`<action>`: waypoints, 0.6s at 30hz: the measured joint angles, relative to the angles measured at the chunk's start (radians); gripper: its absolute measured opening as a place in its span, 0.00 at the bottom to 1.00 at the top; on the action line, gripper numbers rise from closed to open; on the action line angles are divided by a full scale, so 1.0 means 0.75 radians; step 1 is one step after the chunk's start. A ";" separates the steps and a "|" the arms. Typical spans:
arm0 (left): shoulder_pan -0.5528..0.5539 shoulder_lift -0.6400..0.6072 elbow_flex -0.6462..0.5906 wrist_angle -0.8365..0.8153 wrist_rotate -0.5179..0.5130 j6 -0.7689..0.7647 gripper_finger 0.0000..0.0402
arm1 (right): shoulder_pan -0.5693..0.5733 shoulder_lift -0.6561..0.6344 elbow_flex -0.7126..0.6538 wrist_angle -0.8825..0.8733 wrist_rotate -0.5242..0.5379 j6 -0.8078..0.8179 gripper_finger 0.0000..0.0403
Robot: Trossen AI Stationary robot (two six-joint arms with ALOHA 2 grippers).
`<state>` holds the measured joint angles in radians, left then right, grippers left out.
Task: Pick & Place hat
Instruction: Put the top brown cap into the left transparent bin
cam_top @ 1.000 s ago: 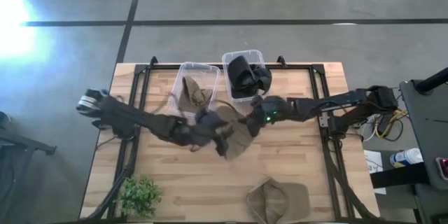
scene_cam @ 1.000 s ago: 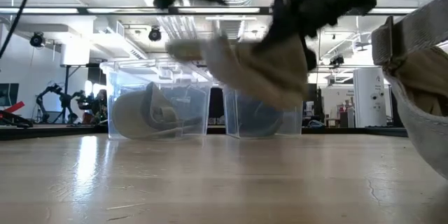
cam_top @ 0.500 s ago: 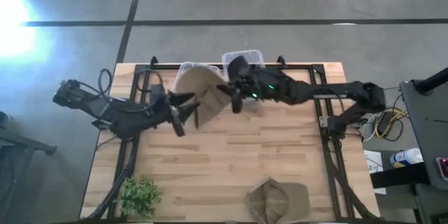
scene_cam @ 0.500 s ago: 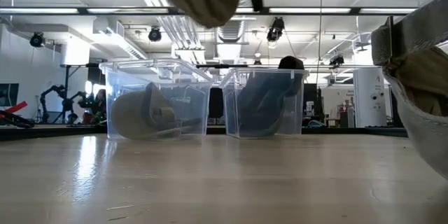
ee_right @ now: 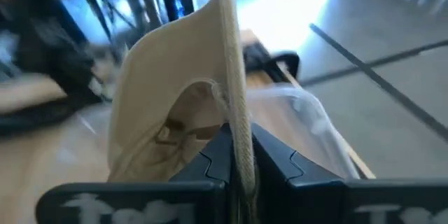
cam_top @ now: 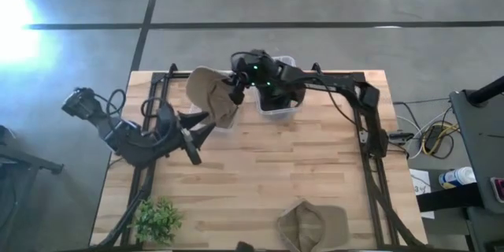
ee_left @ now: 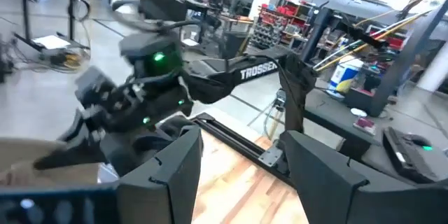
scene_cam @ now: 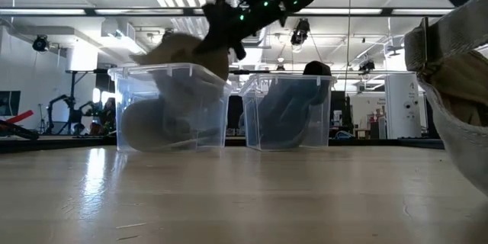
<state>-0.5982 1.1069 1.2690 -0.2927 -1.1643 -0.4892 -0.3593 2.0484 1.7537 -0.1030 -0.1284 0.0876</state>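
A tan hat [cam_top: 209, 94] [scene_cam: 179, 53] hangs from my right gripper [cam_top: 236, 81] [ee_right: 238, 155], which is shut on it above the left clear bin [scene_cam: 126, 99]. That bin holds another tan hat [scene_cam: 145, 126]. The right clear bin [scene_cam: 286, 114] holds a dark hat [cam_top: 276, 87]. My left gripper [cam_top: 197, 132] [ee_left: 241, 175] is open and touches nothing; it is over the table, nearer than the left bin. A third tan hat [cam_top: 311, 224] lies at the table's near edge. My right gripper pinches the tan hat's brim [ee_right: 234, 122] between its two fingers; the brim passes edge-on through them. The fingers reach in from the table's right, slanting down. The hat is lifted clear, its crown [ee_right: 168, 91] hanging beside and below the fingers over the left bin.
The two bins stand side by side at the far edge. A small green plant [cam_top: 157, 220] sits at the near left corner. The third tan hat fills the right edge of the low view [scene_cam: 457, 84]. Bare wood [cam_top: 268, 173] spans the table's middle.
My right gripper has carried the tan hat up from the table's middle toward the far edge and left, to above the left bin. My left gripper has drawn back from the hat toward the table's left edge.
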 joint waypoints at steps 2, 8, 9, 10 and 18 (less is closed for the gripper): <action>-0.019 0.017 0.000 -0.004 -0.046 0.001 0.50 | -0.007 0.058 0.067 -0.099 0.000 -0.068 0.08; -0.036 0.054 0.000 -0.080 -0.118 -0.022 0.50 | -0.003 0.219 0.291 -0.468 -0.005 -0.141 0.09; -0.036 0.057 0.000 -0.094 -0.121 -0.023 0.50 | 0.000 0.248 0.329 -0.526 -0.002 -0.157 0.10; -0.036 0.060 0.000 -0.102 -0.124 -0.024 0.50 | 0.002 0.274 0.368 -0.585 0.003 -0.169 0.11; -0.035 0.063 0.000 -0.156 -0.137 -0.026 0.50 | 0.021 0.381 0.607 -0.873 0.109 -0.228 0.27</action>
<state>-0.6247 1.1542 1.2690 -0.4095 -1.2668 -0.5087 -0.3439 2.3342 2.2091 -0.7577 -0.0467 -0.0831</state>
